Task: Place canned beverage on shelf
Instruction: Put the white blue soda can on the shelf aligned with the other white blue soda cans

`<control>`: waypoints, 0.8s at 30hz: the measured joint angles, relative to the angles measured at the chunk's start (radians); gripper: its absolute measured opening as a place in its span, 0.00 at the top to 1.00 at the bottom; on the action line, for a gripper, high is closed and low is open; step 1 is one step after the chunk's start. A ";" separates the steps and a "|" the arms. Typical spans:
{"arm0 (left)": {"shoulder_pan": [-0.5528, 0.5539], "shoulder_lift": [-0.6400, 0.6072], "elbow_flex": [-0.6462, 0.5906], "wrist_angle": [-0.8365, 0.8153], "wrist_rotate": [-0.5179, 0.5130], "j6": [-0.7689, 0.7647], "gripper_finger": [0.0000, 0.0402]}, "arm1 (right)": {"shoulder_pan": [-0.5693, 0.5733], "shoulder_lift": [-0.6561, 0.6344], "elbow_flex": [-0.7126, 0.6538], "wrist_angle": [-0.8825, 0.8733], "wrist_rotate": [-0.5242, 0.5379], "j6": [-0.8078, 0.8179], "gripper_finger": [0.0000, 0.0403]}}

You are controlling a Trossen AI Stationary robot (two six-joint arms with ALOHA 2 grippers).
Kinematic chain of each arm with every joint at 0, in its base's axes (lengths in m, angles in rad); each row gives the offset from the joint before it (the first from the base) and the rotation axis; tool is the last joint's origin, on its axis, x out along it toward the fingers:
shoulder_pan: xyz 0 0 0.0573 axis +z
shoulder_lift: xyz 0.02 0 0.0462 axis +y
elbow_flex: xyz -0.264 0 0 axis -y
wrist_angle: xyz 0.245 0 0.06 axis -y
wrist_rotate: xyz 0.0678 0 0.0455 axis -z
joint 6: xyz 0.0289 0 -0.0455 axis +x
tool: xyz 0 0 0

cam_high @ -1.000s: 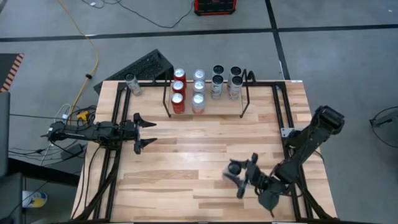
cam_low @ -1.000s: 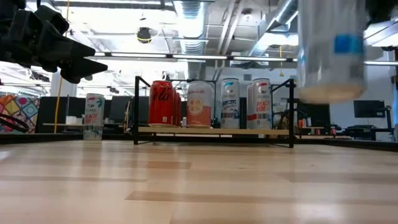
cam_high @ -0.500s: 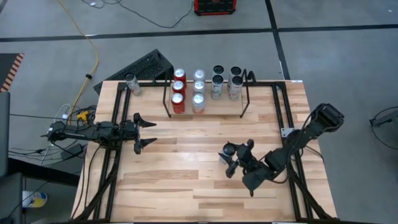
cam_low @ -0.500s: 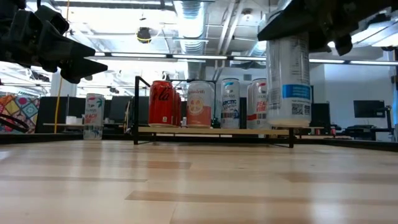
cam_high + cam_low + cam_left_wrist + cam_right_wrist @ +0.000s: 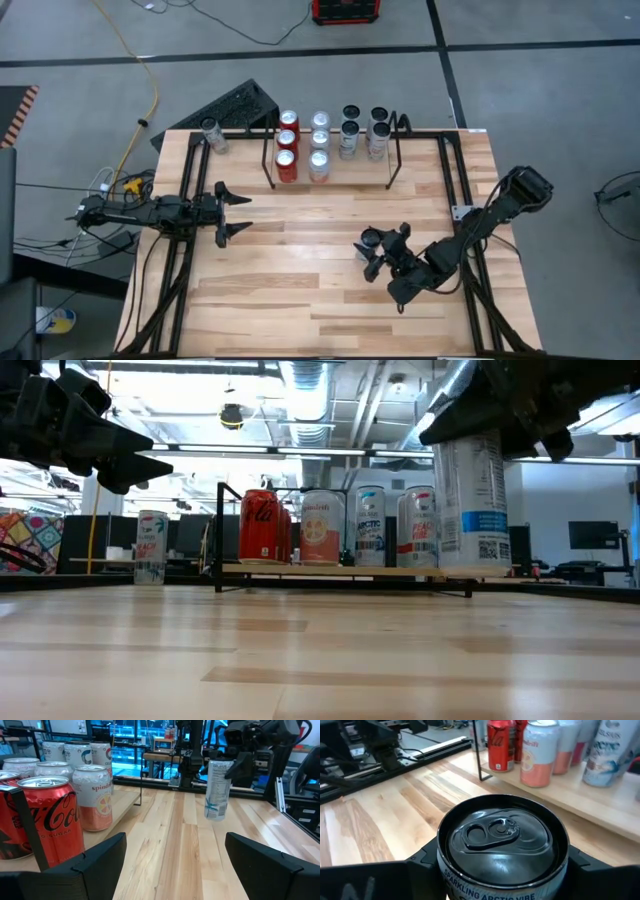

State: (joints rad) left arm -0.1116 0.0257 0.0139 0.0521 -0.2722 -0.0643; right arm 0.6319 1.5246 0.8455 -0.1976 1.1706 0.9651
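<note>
A tall white-and-blue can point(image 5: 472, 500) with a dark top point(image 5: 502, 835) hangs over the table's near right part, with my right gripper point(image 5: 377, 252) shut on it. The shelf point(image 5: 395, 160), a low black rod rack at the far middle, bears red cans point(image 5: 287, 145), white-and-orange cans point(image 5: 319, 145) and dark-topped cans point(image 5: 349, 135), all standing on their bases. One more can point(image 5: 210, 135) stands outside the rack at the far left. My left gripper point(image 5: 226, 213) waits open over the left side of the table. My right gripper pinches the can's upper wall point(image 5: 445, 870), just under the rim, between its two fingers point(image 5: 420, 862), one on each of two opposite sides. The gripper comes from the table's near right side, slanting slightly down. The can hangs upright, its base point(image 5: 472, 567) clear of the wood.
Black rails point(image 5: 180, 200) run along the table's left and right sides. Bare wood point(image 5: 330, 215) lies between the held can and the shelf's front rod. A keyboard point(image 5: 225, 105) lies on the floor beyond the far left corner.
My right gripper has carried the can toward the table's far edge and the shelf, sinking a little and turning as it went. The can stays clear of the table. In the last half second it has hardly moved.
</note>
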 joint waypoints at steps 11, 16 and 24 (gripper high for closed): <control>0.000 0.000 0.000 0.000 0.000 0.000 0.19 | -0.034 0.132 0.002 0.015 0.030 0.111 0.43; 0.000 0.000 0.000 0.000 0.000 0.000 0.19 | -0.035 0.164 0.002 0.078 0.061 0.107 0.43; 0.000 0.000 0.000 0.000 0.000 0.000 0.19 | -0.032 0.142 0.006 0.090 0.025 0.061 0.37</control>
State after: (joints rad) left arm -0.1116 0.0261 0.0139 0.0521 -0.2722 -0.0643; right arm 0.6004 1.6668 0.8511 -0.1074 1.1958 1.0262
